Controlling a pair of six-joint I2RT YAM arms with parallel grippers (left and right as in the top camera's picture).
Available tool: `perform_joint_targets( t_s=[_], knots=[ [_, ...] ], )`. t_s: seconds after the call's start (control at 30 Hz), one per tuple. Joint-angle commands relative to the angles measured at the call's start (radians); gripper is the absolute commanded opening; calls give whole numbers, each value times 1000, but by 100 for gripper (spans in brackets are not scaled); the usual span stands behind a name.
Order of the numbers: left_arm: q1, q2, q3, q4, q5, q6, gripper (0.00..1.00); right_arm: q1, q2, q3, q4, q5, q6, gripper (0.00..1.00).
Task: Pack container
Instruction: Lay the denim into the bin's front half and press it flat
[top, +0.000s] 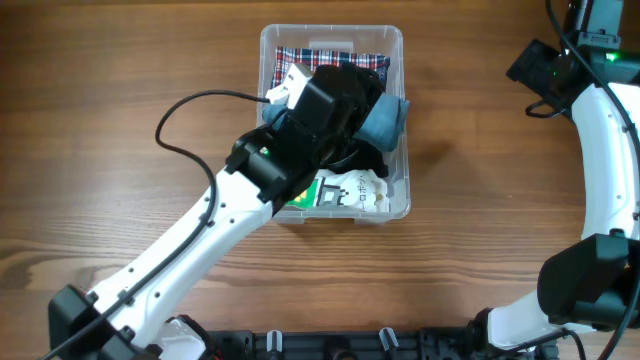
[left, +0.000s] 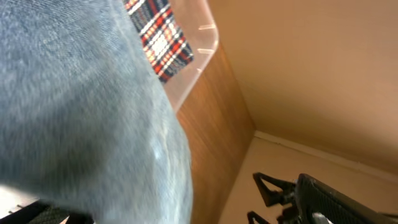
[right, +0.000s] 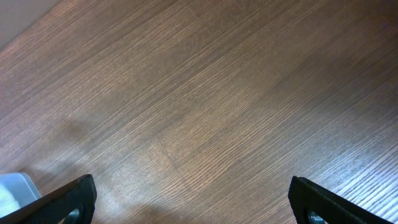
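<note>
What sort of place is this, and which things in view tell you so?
Probably a robotics lab bench, not a home: a white left arm and right arm with trailing cables flank a wooden table bearing a clear plastic container of clothes.

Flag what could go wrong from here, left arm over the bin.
1. The blue cloth bulges up to the right rim of the container; it may flop over the edge.
2. That cloth covers the left part of the left wrist view, so it sits tight against the left arm; lifting away could snag it and drag it out.
</note>
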Motion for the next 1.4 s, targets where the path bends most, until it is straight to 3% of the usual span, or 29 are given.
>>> perform_joint_targets(
  t_s=[0.0,0.27,0.43,0.6,0.8,1.0,1.27,1.37],
  knots=[
    [-9,-74,21,17,23,35,99,-2,10,-2,3,18,13,100],
    [-35,-146,21,18,26,42,99,-2,10,-2,3,18,13,100],
    [-34,-158,21,68,18,145,95,-2,10,-2,3,18,13,100],
    [-32,-132,21,23,-125,219,78,-2,10,-2,3,18,13,100],
    [-26,-53,21,-24,-131,227,37,-1,10,-2,3,17,13,100],
    [-26,40,21,-56,-122,271,4,-2,10,-2,3,18,13,100],
    [-27,115,21,-169,-40,272,4,-1,10,-2,3,18,13,100],
    [-27,156,21,-186,-27,351,4,-2,10,-2,3,18,13,100]
  ],
)
